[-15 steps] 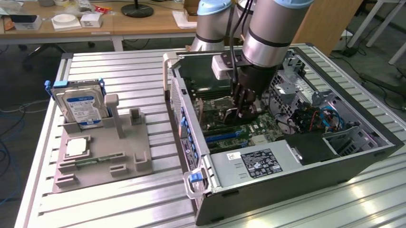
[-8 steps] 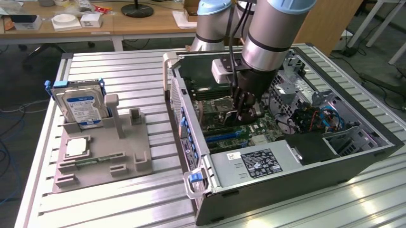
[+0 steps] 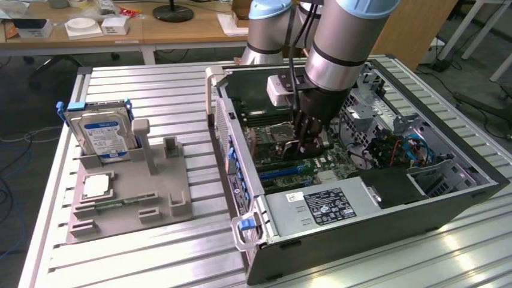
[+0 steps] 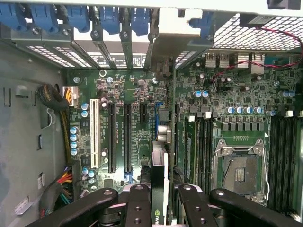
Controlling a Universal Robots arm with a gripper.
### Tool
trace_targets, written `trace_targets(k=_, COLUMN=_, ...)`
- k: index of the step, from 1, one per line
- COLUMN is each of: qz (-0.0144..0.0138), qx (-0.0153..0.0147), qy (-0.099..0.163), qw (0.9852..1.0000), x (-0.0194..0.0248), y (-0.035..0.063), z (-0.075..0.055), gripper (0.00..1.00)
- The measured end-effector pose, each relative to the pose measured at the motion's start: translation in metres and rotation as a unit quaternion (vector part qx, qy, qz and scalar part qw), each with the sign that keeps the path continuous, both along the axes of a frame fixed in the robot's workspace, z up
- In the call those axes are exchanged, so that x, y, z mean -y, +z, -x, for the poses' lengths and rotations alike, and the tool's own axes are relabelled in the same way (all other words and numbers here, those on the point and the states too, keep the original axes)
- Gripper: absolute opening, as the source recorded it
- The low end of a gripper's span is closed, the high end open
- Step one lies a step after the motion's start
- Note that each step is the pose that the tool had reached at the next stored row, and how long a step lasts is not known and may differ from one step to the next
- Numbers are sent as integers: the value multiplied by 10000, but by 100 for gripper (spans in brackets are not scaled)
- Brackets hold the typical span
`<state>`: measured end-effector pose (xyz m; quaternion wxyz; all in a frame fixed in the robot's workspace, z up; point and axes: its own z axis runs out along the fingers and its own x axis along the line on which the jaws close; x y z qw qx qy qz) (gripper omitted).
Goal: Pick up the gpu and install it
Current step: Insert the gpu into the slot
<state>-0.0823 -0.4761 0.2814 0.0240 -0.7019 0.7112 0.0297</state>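
The gpu [image 4: 160,163] shows edge-on in the wrist view as a thin dark card. Its silver bracket [image 4: 164,42] reaches the slot openings in the case's rear wall. My gripper [image 4: 159,196] is shut on the card, with one black finger [image 4: 137,205] on each side of it. The card stands over the motherboard [image 4: 137,94], just beside the long black expansion slots [image 4: 126,137]. Whether its edge sits in a slot is hidden. In the exterior view my gripper [image 3: 309,143] reaches down inside the open computer case [image 3: 448,201], above the green board [image 3: 282,169].
A CPU socket [image 4: 239,172] and memory slots [image 4: 284,161] lie close beside the card. The power supply [image 3: 318,207] and a cable bundle [image 3: 392,150] crowd the case. On the exterior view's left, a grey fixture [image 3: 164,192] holds a hard drive [image 3: 102,133], a processor chip [image 3: 96,186] and a memory stick [image 3: 122,201].
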Motion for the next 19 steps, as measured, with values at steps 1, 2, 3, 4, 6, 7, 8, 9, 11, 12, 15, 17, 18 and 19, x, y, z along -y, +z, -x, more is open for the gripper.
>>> trace_targets(k=1, qz=-1, qx=-28, qy=0, qw=10000, x=0, y=-2, z=0, gripper=27)
trace_targets(k=2, qz=-1, qx=-57, qy=0, qw=10000, x=0, y=-4, z=0, gripper=27)
trace_targets(k=3, qz=0, qx=-62, qy=0, qw=10000, x=0, y=-3, z=0, gripper=27)
trace_targets(k=4, qz=1, qx=-63, qy=-1, qw=10000, x=1, y=-4, z=1, gripper=27)
trace_targets(k=6, qz=-1, qx=-63, qy=0, qw=10000, x=0, y=-19, z=0, gripper=27)
trace_targets(k=7, qz=-1, qx=-63, qy=0, qw=10000, x=1, y=-33, z=0, gripper=27)
trace_targets(k=8, qz=-1, qx=-63, qy=-1, qw=10000, x=1, y=-49, z=0, gripper=27)
trace_targets(k=9, qz=0, qx=-63, qy=-1, qw=10000, x=1, y=-63, z=0, gripper=27)
trace_targets(k=11, qz=0, qx=-63, qy=-2, qw=10000, x=1, y=-89, z=0, gripper=27)
trace_targets(k=12, qz=0, qx=-63, qy=-2, qw=10000, x=1, y=-101, z=0, gripper=27)
trace_targets(k=15, qz=0, qx=-63, qy=-3, qw=10000, x=2, y=-136, z=0, gripper=27)
trace_targets(k=17, qz=0, qx=-63, qy=-3, qw=10000, x=3, y=-157, z=0, gripper=27)
trace_targets(k=18, qz=0, qx=-63, qy=-3, qw=10000, x=3, y=-169, z=0, gripper=27)
trace_targets(k=19, qz=0, qx=-63, qy=-3, qw=10000, x=4, y=-180, z=0, gripper=27)
